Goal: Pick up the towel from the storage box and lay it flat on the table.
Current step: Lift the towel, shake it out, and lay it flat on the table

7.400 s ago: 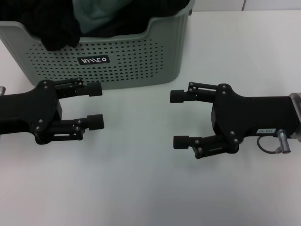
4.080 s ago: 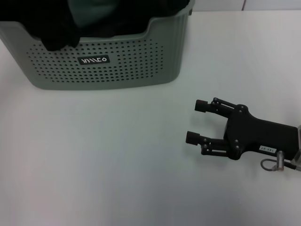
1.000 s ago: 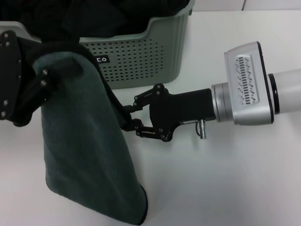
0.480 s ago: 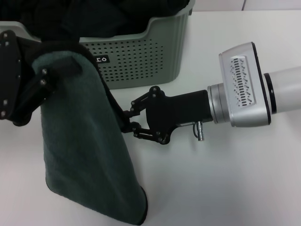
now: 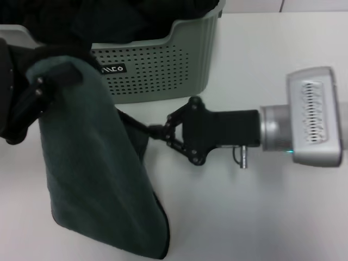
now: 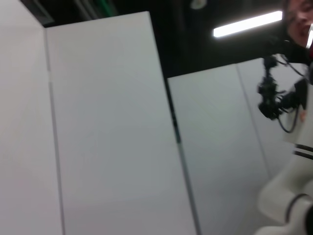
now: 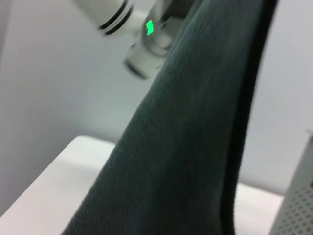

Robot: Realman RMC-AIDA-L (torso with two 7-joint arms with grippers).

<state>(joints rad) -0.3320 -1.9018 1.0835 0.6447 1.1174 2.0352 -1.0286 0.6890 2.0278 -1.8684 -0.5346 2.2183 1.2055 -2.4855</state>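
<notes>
Green arm light (image 7: 148, 27), in wrist and head views

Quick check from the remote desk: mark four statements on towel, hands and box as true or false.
1. The towel lies flat on the table. False: it hangs from the left hand, lower end near the table.
2. The right hand pinches the towel's side edge. True.
3. The storage box is tipped over. False: it stands upright behind the towel.
4. Dark cloths remain in the box. True.
</notes>
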